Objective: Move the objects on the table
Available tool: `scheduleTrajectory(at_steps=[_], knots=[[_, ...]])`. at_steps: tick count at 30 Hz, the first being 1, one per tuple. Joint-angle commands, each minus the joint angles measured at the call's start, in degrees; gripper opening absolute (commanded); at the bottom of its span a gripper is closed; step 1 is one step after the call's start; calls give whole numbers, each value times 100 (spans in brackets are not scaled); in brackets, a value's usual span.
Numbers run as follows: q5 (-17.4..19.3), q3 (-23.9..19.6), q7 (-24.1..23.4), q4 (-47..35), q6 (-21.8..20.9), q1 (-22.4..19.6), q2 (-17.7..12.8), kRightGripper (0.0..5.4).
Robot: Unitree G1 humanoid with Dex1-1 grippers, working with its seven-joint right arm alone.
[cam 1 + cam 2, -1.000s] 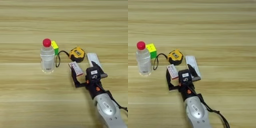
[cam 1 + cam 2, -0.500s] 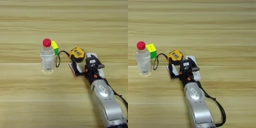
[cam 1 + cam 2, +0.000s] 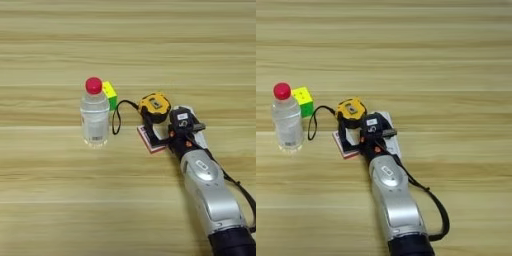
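Observation:
A clear red-capped bottle [image 3: 95,118] stands upright left of centre, and a small colourful puzzle cube [image 3: 110,95] sits just behind it. To their right lies the yellow-black tape measure [image 3: 154,107], its black strap [image 3: 117,118] looping towards the bottle. My right gripper [image 3: 172,132] is open and low over the table [image 3: 50,200], just in front and to the right of the tape measure. Its left finger lies across the small white-red box [image 3: 146,138], which shows on both sides of the finger. The flat white oblong device [image 3: 390,134] is mostly hidden under the gripper head.
My silver forearm [image 3: 210,190] comes in from the bottom right and covers the table there. Bare wood stretches along the far side, the left and the near left.
The gripper has moved forward and a little left, from just short of the box to over it, reaching the tape measure. The bottle and cube have not moved; the tape measure has shifted slightly.

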Motion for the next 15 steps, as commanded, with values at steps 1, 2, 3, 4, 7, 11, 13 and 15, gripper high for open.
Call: scheduleTrajectory(at_steps=[1,2,3,4,7,11,13,15], knots=[[10,-72,17,-135,-221,-421,-28,538],[4,-67,30,-124,-226,-432,-28,538],[1,-63,39,-109,-230,-444,-27,538],[-3,-58,48,-87,-238,-465,-24,538],[-16,-39,72,-12,-260,-529,-20,538],[-25,-42,82,116,-291,-666,-12,538],[-31,-39,100,195,-313,-743,-6,538],[-44,-27,116,323,-341,-833,2,538]])
